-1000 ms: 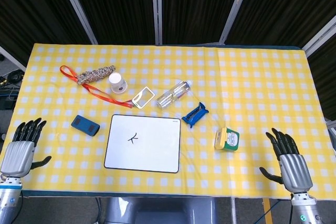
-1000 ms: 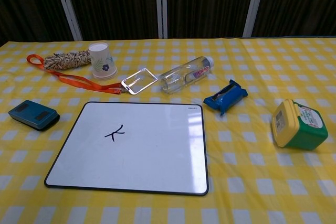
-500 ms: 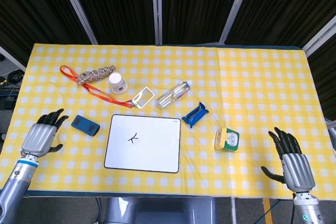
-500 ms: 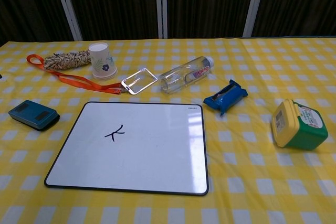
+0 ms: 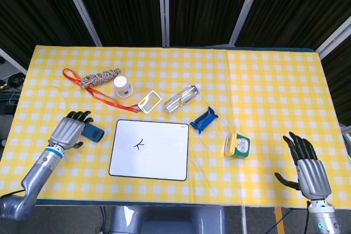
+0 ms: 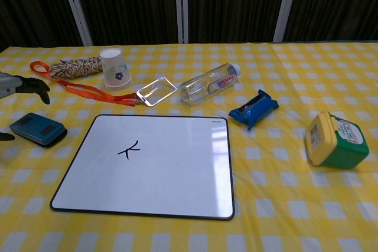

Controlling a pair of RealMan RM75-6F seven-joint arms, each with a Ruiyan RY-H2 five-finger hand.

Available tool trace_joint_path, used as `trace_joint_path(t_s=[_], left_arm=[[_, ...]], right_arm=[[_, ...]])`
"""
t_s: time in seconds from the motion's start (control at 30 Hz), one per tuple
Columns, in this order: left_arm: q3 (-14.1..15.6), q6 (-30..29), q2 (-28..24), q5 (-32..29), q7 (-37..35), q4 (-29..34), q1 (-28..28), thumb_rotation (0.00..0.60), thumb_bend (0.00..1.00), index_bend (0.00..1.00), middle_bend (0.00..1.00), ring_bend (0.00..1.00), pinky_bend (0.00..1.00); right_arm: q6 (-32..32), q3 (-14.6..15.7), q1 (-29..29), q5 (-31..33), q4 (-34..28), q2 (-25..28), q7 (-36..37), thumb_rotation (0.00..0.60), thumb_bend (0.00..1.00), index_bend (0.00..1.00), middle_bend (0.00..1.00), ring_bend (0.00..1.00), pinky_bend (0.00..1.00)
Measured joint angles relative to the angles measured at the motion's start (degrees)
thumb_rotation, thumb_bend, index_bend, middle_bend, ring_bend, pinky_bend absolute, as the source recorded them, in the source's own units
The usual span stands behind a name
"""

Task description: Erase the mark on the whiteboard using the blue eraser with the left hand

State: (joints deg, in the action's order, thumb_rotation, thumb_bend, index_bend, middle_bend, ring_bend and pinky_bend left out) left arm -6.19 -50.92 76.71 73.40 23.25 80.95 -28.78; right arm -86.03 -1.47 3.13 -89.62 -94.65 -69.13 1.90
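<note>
The blue eraser (image 6: 38,128) lies flat on the checked cloth just left of the whiteboard (image 6: 177,175); in the head view my left hand covers the left part of the eraser (image 5: 94,132). A small black mark (image 6: 128,149) sits on the left half of the whiteboard (image 5: 164,160); the same mark (image 5: 139,144) shows from above. My left hand (image 5: 69,129) hovers over the eraser's left end, fingers apart and empty; its fingers and part of its grey body enter the chest view. My right hand (image 5: 309,168) stays open at the table's front right edge.
Behind the board lie an orange lanyard (image 5: 101,96), a woven rope bundle (image 5: 101,77), a paper cup (image 5: 123,86), a clear card holder (image 5: 149,101) and a plastic bottle (image 5: 181,97). A blue packet (image 5: 204,119) and a green-yellow box (image 5: 237,144) sit to the right.
My left hand has moved from the front left edge rightward and away from me, now over the eraser's left end. My right hand has stayed practically still.
</note>
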Motion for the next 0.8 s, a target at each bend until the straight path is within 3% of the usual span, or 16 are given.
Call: trace_joint_path(t_s=[0.13,0.43,0.8], left_arm=[[0.2,1.2,1.5,-2.6,2.6,-0.9,-1.4,0.6,0.29,0.24,0.09,0.14,0.16],[1.1,3.0,3.9,-6.3,4.1,-2.6,-3.4,0.6,0.29,0.25,0.1,0.14,0.16],[1.7,3.2,5.2,-8.2,3.5,-4.4,-4.4,0.6,0.32,0.34,0.17,0.19,0.19]], right_arm=[[0.1,0.0,0.0,0.0,0.0,0.0,0.0,0.6,0.07,0.0,0.0,0.0,0.0],[0.0,0.0,0.0,0.0,0.0,0.0,0.1,0.6,0.07,0.0,0.0,0.0,0.0],[0.0,0.0,0.0,-0.1,0.0,0.0,0.1,0.6,0.07,0.0,0.0,0.0,0.0]])
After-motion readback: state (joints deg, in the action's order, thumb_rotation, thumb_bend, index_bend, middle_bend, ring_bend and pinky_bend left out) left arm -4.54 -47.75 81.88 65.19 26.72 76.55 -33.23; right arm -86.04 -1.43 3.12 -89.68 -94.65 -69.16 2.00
